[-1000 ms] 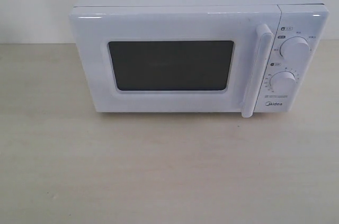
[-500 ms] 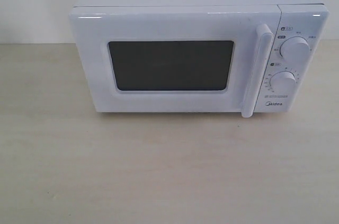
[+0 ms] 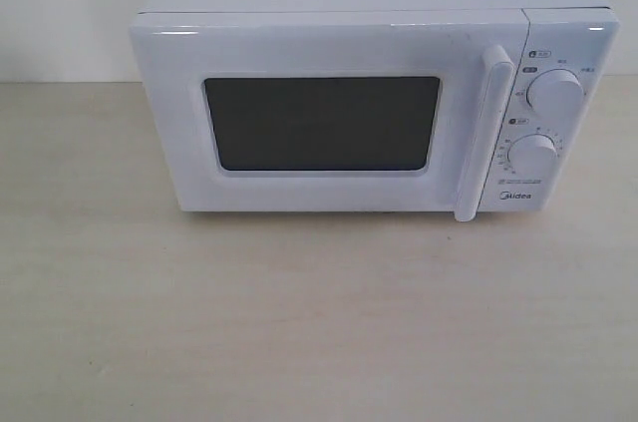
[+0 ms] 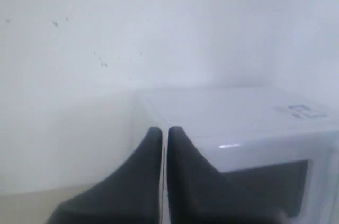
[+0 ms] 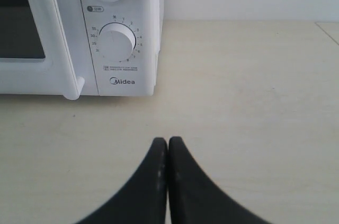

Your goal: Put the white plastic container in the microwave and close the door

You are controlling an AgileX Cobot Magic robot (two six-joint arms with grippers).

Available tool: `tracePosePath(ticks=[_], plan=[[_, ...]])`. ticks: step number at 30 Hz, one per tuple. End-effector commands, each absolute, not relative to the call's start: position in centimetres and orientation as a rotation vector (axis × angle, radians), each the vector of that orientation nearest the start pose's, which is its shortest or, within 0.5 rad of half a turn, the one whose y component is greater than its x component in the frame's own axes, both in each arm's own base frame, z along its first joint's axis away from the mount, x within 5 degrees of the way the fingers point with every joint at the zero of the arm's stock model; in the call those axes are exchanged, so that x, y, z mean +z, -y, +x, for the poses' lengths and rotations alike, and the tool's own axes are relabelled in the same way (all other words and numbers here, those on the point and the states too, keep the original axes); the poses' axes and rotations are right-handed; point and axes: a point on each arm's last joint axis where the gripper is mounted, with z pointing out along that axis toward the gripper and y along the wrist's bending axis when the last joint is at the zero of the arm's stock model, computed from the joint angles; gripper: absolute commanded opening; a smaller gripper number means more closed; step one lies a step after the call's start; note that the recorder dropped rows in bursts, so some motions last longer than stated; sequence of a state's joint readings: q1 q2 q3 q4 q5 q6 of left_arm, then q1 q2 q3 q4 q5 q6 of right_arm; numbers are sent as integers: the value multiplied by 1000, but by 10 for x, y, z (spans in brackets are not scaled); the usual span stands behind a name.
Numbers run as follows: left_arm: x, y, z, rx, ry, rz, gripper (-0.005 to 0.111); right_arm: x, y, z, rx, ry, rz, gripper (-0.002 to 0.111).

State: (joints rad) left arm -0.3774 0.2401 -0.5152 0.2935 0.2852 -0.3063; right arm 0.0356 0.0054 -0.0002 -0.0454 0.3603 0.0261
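Observation:
The white microwave [image 3: 371,103] stands at the back of the light wooden table [image 3: 319,322]. Its door [image 3: 319,123] with the dark window is closed, the bar handle [image 3: 483,133] upright beside two round knobs [image 3: 555,93]. The white plastic container is out of view. Neither gripper appears in the exterior view. In the left wrist view my left gripper [image 4: 164,131] is shut and empty, off the microwave's [image 4: 238,123] hinge-side corner. In the right wrist view my right gripper [image 5: 168,142] is shut with nothing held, over the table in front of the microwave's knob panel [image 5: 117,44].
A white wall [image 3: 60,13] rises behind the table. Bare tabletop [image 5: 249,86] stretches beside the microwave's knob side and in front of it.

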Motion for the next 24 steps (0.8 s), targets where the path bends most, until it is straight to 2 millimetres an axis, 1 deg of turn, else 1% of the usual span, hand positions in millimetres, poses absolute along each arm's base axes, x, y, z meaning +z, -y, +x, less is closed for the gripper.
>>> tracePosePath(ticks=[1,6,11,14,15,17,19,24], plan=[[319,14,62,-196,-1380,157,4,181,0,53,-18,-1843,-41,0],[272,11,73,-122,-1488,103,4,181,0,53,-18,-1843,-41,0],[229,11,76,-144,-1583,82,4,181,0,53,-18,-1843,-41,0],[209,11,76,-145,-1636,86,4,181,0,53,-18,-1843,-41,0],[204,12,75,-146,-1645,87,4,181,0,53,-18,-1843,-41,0],[206,12,75,-159,-1623,85,4,181,0,53,-18,-1843,-41,0],[206,11,74,-186,-1628,45,4,181,0,53,-18,-1843,-41,0],[213,10,63,-201,-1519,29,4,181,0,53,-17,-1841,-41,0]])
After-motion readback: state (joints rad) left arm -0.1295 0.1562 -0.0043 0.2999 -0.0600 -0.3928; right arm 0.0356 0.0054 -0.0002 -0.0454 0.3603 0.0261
